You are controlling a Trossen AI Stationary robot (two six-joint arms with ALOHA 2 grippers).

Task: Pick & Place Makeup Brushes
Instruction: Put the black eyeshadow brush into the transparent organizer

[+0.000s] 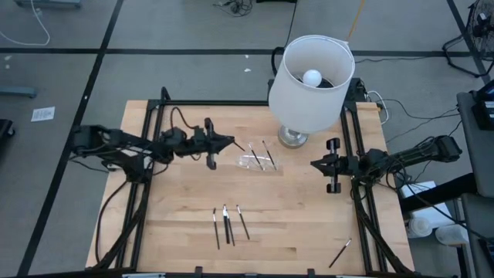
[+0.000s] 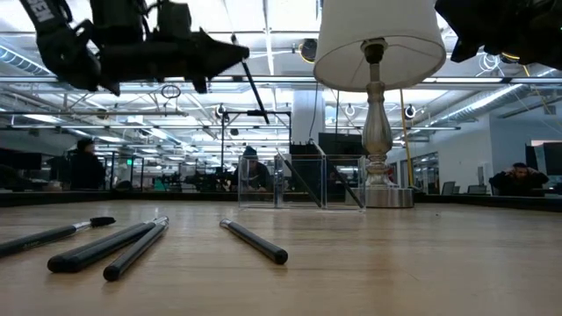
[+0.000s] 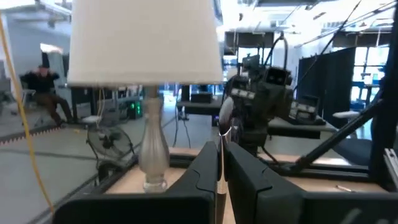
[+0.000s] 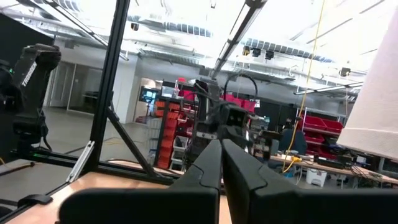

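Observation:
My left gripper (image 1: 230, 144) hovers above the table, just left of a clear box (image 1: 258, 161), and is shut on a thin dark makeup brush (image 2: 255, 89). The box stands on the table and holds two brushes (image 1: 262, 154) leaning inside it. Several more brushes (image 1: 228, 225) lie flat near the table's near edge, and another (image 1: 340, 252) lies alone near the right corner. My right gripper (image 1: 315, 164) hangs shut to the right of the box and holds nothing. My left gripper pinches the brush's slim handle (image 3: 221, 163) between its two fingers (image 3: 202, 171), which come level from the table's left. The brush is lifted clear and sticks out past the fingertips, its free end (image 2: 266, 117) slanting down toward the box.
A lamp with a white shade (image 1: 310, 73) stands on its silver base (image 1: 293, 137) at the far edge, just behind the box. Black frame rails (image 1: 154, 123) run along the table's sides. Bare wood (image 1: 293, 208) lies between the box and the loose brushes.

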